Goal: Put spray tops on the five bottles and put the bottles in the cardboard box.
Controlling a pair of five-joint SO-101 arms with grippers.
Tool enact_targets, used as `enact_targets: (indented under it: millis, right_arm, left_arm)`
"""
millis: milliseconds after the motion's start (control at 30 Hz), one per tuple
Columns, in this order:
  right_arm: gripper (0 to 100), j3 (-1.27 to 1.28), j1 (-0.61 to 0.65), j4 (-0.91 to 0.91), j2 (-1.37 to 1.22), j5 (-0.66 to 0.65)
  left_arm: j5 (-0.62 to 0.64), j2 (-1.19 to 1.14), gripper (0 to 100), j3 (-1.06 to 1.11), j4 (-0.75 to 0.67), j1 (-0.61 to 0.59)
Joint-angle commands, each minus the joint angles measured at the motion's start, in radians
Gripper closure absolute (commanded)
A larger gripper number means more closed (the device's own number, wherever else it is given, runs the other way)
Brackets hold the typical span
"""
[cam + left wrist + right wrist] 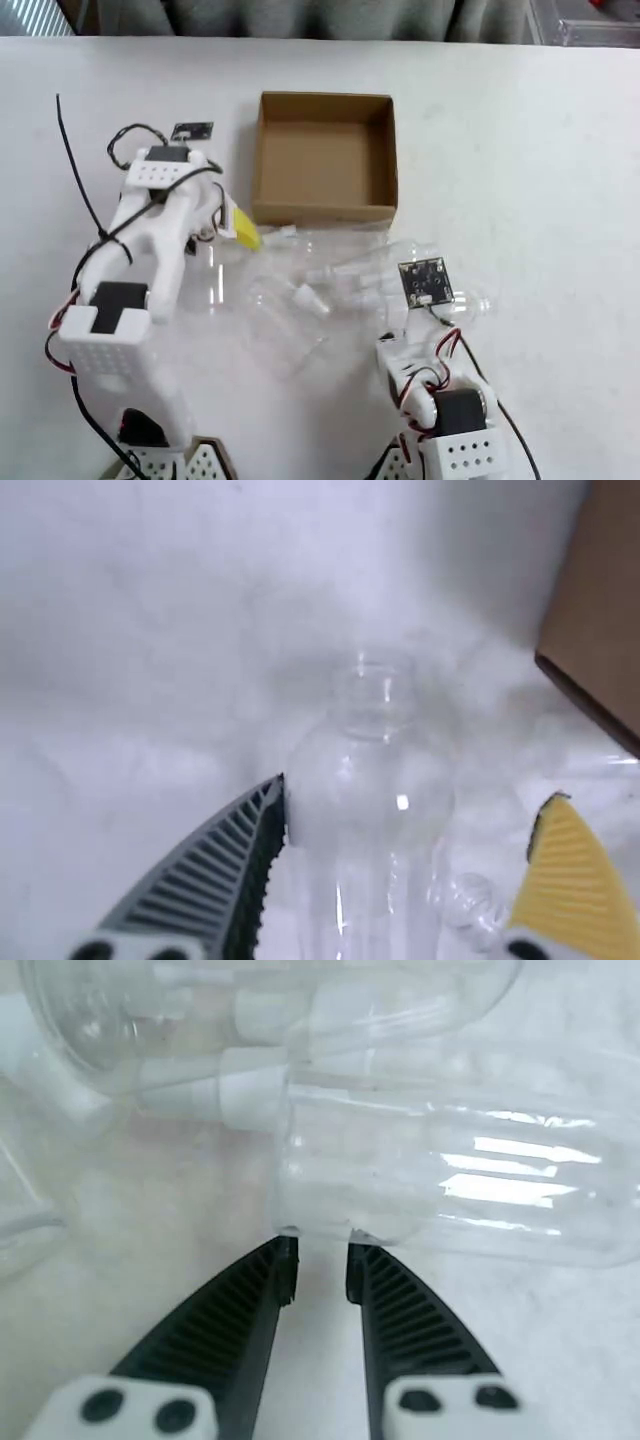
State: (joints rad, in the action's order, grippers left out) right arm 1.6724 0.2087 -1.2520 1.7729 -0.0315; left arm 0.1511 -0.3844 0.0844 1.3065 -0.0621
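Observation:
Several clear plastic bottles (400, 285) lie in a loose pile in front of the open cardboard box (325, 155), which holds nothing. Some carry white spray tops (310, 298). My left gripper (410, 810) is open, its grey and yellow fingers on either side of an uncapped bottle (370, 790) whose open neck points away; the grey fingertip (272, 800) is at its side. My right gripper (320, 1260) is shut but for a narrow gap, nothing in it, its tips against the base end of a lying bottle (450, 1170). A white spray top (250, 1085) lies just beyond.
The box's brown corner (600, 610) lies close to my left gripper's yellow finger (245, 230). The right arm (445, 410) is folded near the front edge. Black cables (75, 160) trail along the left arm. Bare white table spreads to the right.

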Motion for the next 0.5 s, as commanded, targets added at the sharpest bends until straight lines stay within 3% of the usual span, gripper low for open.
enact_targets:
  millis: [0,333,467]
  right_arm:
    - [93.3,0.018,0.007,-0.004,0.007,-0.011]
    - [93.3,0.018,0.007,-0.004,0.007,-0.011]
    - [93.2,0.018,0.007,-0.004,0.007,-0.011]
  left_arm:
    - [-0.006,0.068,63,-0.008,0.003,-0.004]
    - [-0.009,0.07,63,0.012,-0.015,-0.061]
    - [-0.074,0.07,63,0.037,-0.018,-0.059]
